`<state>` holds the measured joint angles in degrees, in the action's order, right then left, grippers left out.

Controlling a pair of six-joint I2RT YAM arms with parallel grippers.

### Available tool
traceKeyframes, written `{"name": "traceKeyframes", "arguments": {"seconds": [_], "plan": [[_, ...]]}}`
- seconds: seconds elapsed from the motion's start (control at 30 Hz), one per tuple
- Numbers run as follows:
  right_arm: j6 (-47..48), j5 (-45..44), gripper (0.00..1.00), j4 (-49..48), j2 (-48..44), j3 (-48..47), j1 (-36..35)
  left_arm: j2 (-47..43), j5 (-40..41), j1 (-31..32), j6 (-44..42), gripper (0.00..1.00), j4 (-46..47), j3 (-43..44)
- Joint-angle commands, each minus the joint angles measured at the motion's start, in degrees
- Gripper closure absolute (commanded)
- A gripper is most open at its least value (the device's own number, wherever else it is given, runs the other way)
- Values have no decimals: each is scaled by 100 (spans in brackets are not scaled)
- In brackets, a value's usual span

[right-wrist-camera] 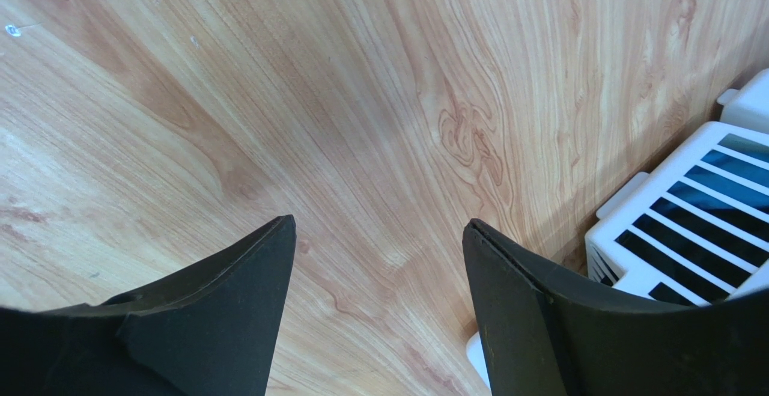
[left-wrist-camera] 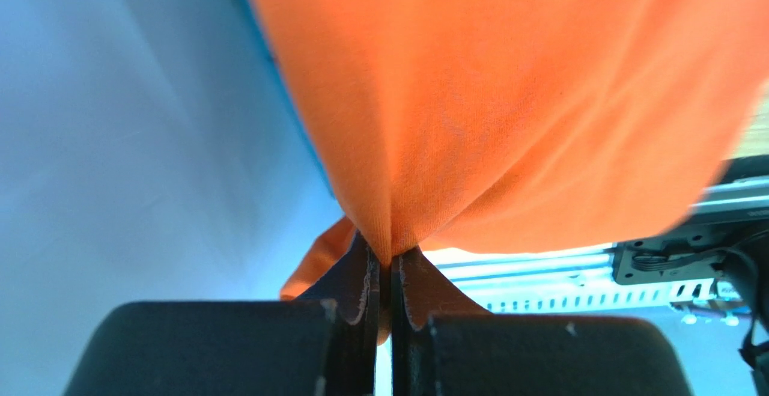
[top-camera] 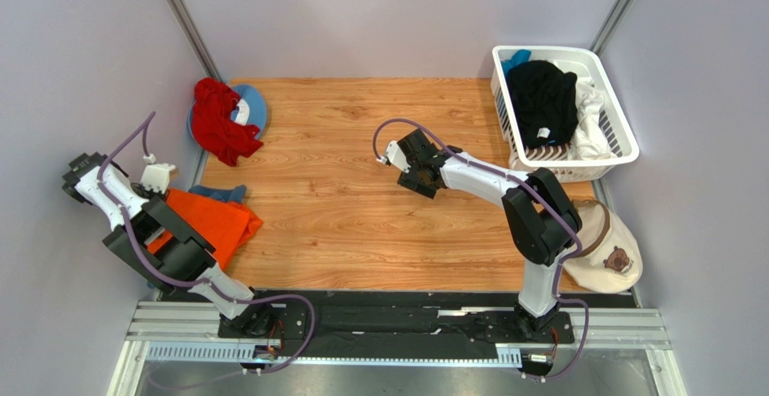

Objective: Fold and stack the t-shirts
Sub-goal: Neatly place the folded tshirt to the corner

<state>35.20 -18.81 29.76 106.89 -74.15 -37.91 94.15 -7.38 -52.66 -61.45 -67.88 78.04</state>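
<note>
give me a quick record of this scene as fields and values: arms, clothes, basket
left gripper: shut, pinching a fold of the orange t-shirt
right gripper: open, empty, over bare wood of the table
orange t-shirt: near-left of the table, partly under the left arm
basket: white, back right, holds a black t-shirt and a white cloth
red cloth: crumpled, back left corner
bag: beige, near right edge
</note>
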Motion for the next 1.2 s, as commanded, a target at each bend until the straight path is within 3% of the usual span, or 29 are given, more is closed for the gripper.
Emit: {"name": "traceKeyframes", "arguments": {"seconds": [0.0,0.27,0.47,0.77,1.03,1.17], "plan": [[-198,-88,27,-5,130,-188,-67,-546,-755,-209,-51,100,-270,756],[-172,-106,27,-110,165,-12,-76,-951,-854,-200,-77,100,-305,889],[-163,-79,27,-128,148,-3,-76,-916,-669,-209,-261,100,-42,283],[-154,-106,27,-102,157,-20,-76,-854,718,-200,-745,100,828,-982],[-189,-70,27,-49,192,-21,-120,-898,1414,-209,-684,100,1997,-1177],[-198,-53,27,-23,209,6,-129,-1213,1117,-218,-377,73,2436,-1203]]}}
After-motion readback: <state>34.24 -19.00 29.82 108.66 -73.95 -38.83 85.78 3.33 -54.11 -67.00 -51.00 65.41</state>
